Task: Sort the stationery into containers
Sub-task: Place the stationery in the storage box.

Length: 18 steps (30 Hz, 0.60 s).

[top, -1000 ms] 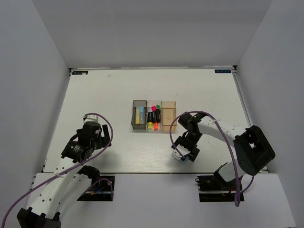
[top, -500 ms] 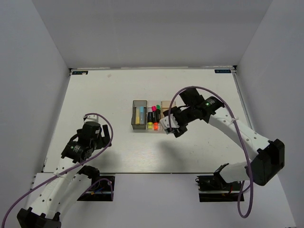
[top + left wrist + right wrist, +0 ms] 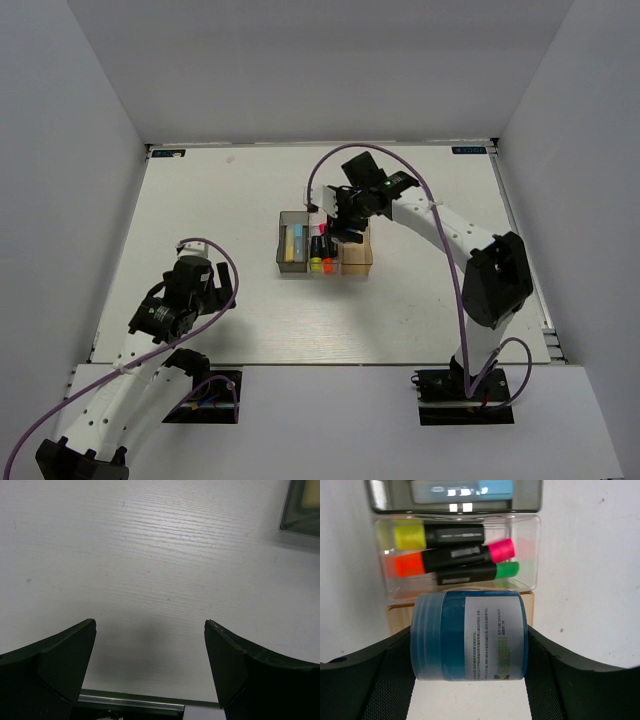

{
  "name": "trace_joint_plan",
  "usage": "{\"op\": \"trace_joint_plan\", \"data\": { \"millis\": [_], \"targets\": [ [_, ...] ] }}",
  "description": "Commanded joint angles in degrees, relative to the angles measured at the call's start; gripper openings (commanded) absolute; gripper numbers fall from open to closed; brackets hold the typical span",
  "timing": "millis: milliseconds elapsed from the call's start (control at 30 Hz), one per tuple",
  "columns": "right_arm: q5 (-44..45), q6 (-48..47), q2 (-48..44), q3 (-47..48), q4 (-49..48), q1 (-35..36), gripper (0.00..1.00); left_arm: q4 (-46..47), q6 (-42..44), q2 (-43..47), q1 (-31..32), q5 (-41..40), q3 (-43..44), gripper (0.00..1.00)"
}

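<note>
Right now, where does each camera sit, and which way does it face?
Top external: above and behind the arms, looking down on the table; the left arm and right arm show.
Left wrist: on the left arm, facing bare table between the open left hand's fingers; grey bin corner upper right.
Right wrist: over the clear bin, looking down past the right hand gripping a blue cylinder.
Shared: the grey bin appears in all three.
</note>
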State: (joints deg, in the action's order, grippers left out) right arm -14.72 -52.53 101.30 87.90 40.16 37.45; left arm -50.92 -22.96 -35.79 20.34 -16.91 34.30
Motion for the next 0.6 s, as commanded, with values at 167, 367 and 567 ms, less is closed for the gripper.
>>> {"op": "trace_joint_plan", "data": {
  "millis": [167, 367, 567],
  "targets": [
    [3.91, 3.41, 3.56, 5.89, -0.17, -3.17, 0.0, 1.43, 0.46, 1.07, -0.39, 1.26, -0.29, 1.0],
    [2.5, -0.9, 5.32, 5.88, 2.11, -5.11, 0.0, 1.35, 0.64, 0.72, -0.3, 1.53, -0.2, 1.0],
    [-0.48, -3.27, 7.42, 5.97, 3.78, -5.72, 0.0, 1.43, 0.64, 0.64, -0.39, 1.35, -0.2, 1.0]
  ]
}}
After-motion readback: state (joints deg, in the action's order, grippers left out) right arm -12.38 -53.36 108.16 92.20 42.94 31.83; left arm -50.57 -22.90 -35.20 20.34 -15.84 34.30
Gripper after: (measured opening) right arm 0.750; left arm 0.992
